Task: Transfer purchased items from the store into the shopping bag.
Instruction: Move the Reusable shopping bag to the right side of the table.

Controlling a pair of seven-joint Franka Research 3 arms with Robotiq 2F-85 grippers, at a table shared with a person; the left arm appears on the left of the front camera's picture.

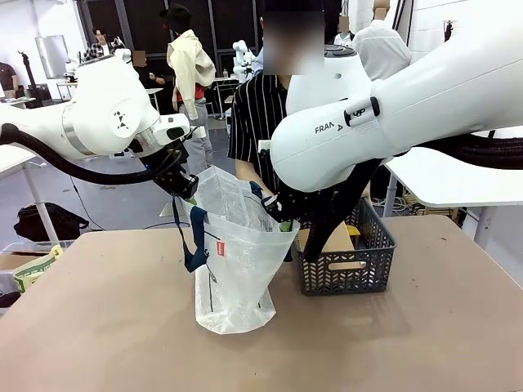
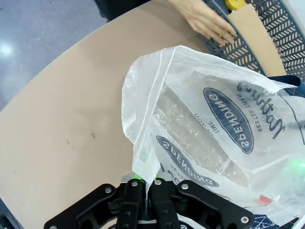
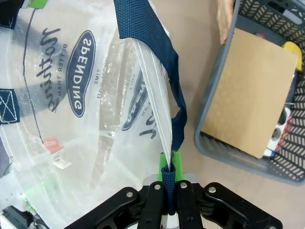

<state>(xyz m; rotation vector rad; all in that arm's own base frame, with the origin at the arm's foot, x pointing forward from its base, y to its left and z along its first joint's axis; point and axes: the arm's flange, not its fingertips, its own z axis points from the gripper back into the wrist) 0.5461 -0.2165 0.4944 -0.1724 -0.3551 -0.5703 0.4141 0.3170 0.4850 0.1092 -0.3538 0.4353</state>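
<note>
- Over near the middle of the table [image 1: 98, 327], the shopping bag [image 1: 233, 269] stood upright, mouth pulled open and lifted by both arms.
- Left gripper [image 1: 186, 186] was clenched on the bag's rim on its left side. From its wrist camera you could see the fingers pinched tight together on the thin white plastic.
- Right gripper [image 1: 278, 214] was clamped on the opposite rim, right where the navy strap [image 3: 167, 62] meets the edge. The green pads [image 3: 175, 160] were squeezing the strap between them.
- Through the translucent plastic there was some crinkly clear wrapping inside, couldn't tell what exactly.
- A little red tag [image 1: 220, 248] showed on the front of the bag, with the other navy handle [image 1: 194, 245] hanging down beside it.
- The store [image 1: 347, 265], that dark grey mesh basket, sat on the table just to the right of the bag, very close to it.
- Inside it lay a flat brown cardboard box [image 3: 248, 95], leaning at a tilt, with something yellow [image 3: 291, 49] at the far end.
- The person's hand [image 2: 209, 21] was at the basket's far rim.
</note>
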